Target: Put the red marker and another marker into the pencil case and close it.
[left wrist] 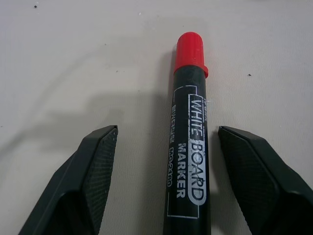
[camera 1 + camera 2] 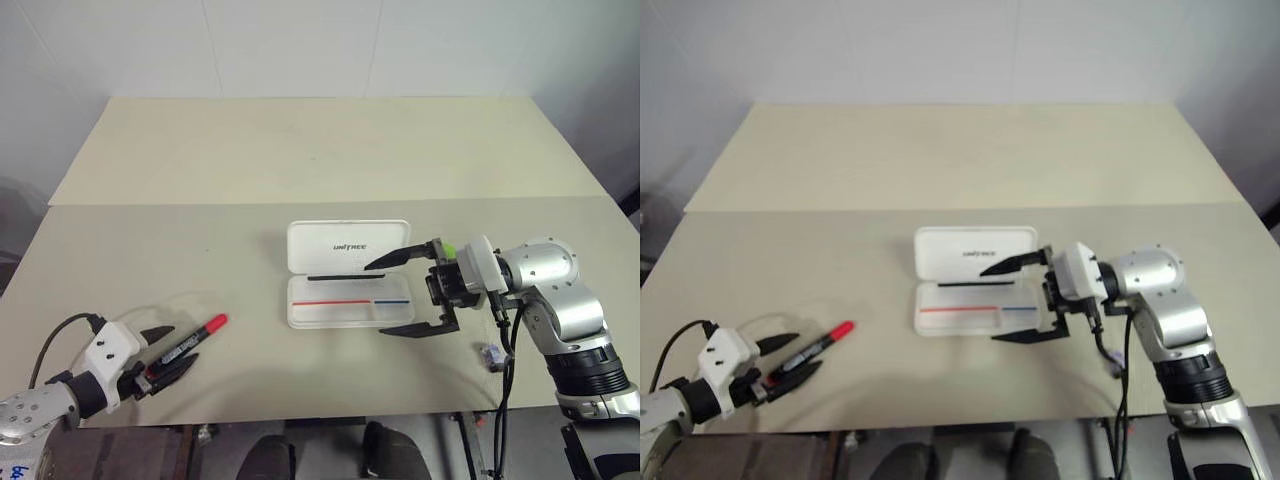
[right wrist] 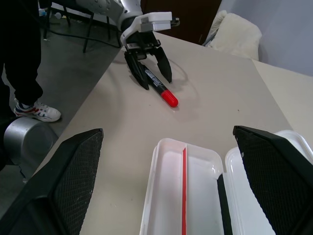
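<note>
— At lower left of the head view, what sits on the matte beige table [image 2: 300,160]?

— The left gripper [image 2: 168,352], with its two black wedge-shaped fingers spread on either side of the red marker [image 2: 187,344]. The marker lies flat on the table, its glossy red cap toward the middle of the frame. In the left wrist view the slim black barrel carries white "WHITE BOARD MARKER" print, and the finger pads [image 1: 100,166] show a fine ribbed texture. A gap stands between each pad and the barrel, so nothing is pinched.

— And the pencil case [image 2: 348,288]?

— Centre of the frame, lying open. It is a white, smooth plastic box with rounded corners; the hinged lid lies flat toward the upper part of the picture, with dark "UNITREE" print. The tray nearer the lower edge bears a thin line, red on the left part, blue on the right.

— Where is the right gripper [image 2: 404,293]?

— Just right of the case, hovering over its right end, fingers spread wide, one over the lid and one by the tray's lower corner. They hold nothing.

— The other marker [image 2: 449,249]?

— A lime-green sliver peeks out behind the right gripper's mount. A tiny purple object [image 2: 490,354] lies on the table near the right arm.
</note>
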`<state>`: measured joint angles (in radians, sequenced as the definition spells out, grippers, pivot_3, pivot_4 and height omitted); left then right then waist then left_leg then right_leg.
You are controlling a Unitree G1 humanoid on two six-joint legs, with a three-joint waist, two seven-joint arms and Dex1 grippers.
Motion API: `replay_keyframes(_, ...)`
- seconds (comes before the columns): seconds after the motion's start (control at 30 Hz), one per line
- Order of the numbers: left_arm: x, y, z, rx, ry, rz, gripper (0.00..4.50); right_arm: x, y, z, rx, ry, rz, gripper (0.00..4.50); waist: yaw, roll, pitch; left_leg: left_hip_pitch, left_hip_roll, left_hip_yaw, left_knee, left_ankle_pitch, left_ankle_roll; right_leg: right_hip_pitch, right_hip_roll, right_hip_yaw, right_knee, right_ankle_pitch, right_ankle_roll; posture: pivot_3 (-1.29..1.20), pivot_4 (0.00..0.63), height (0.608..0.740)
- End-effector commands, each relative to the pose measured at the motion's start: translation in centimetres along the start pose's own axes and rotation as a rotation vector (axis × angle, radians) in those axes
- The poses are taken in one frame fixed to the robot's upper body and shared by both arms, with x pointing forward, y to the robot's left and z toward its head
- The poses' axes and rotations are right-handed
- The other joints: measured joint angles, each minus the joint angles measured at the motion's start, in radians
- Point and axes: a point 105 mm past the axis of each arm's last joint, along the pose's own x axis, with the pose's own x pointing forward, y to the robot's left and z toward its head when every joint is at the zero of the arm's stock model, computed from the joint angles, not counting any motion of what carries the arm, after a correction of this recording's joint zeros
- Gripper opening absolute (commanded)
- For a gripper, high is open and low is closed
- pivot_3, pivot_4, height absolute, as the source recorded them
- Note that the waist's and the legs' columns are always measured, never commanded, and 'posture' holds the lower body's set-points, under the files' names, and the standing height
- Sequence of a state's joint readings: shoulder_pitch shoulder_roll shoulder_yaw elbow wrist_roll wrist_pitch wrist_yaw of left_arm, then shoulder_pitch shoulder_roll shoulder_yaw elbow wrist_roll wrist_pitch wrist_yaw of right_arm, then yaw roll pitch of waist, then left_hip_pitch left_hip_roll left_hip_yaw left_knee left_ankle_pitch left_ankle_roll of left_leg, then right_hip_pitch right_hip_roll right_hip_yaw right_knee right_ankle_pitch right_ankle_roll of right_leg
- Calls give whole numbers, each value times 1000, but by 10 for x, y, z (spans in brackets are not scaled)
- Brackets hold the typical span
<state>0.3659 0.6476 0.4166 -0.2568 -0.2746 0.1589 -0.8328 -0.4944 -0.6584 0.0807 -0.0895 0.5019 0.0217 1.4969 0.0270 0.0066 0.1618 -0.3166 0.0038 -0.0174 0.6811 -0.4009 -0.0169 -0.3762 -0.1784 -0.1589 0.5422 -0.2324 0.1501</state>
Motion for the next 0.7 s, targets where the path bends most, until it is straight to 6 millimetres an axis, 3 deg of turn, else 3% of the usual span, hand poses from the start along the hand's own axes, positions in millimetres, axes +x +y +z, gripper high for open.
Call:
replay_keyframes(0.03, 1, 7, -20, -19, 74, 76, 2662, 1, 3, 10, -45, -6, 36, 4500, 0, 0, 0, 0, 0, 0, 0, 0, 0, 0, 0, 0, 1, 0, 0, 0, 150, 740)
replay_keyframes(0.23, 5, 4, -23, -29, 81, 62, 696, -1, 1, 12, -53, -1, 19, 4500, -1, 1, 0, 2, 3, 0, 0, 2, -3, 2, 1, 0, 8, 1, -5, 0, 150, 740)
replay_keyframes(0.4, 13, -3, -9, -10, 19, 11, 627, -2, 0, 11, -54, 10, -1, 4500, 2, 2, -1, 2, 11, 0, 0, 4, -7, 2, 8, 0, 8, 2, -11, 0, 150, 740)
replay_keyframes(0.7, 20, -17, 72, 76, -277, -186, 627, -7, 0, 2, -28, 37, -43, 4500, -7, -7, -4, 1, 12, 2, 0, 3, -7, -6, 10, 0, 8, 2, -12, 0, 150, 740)
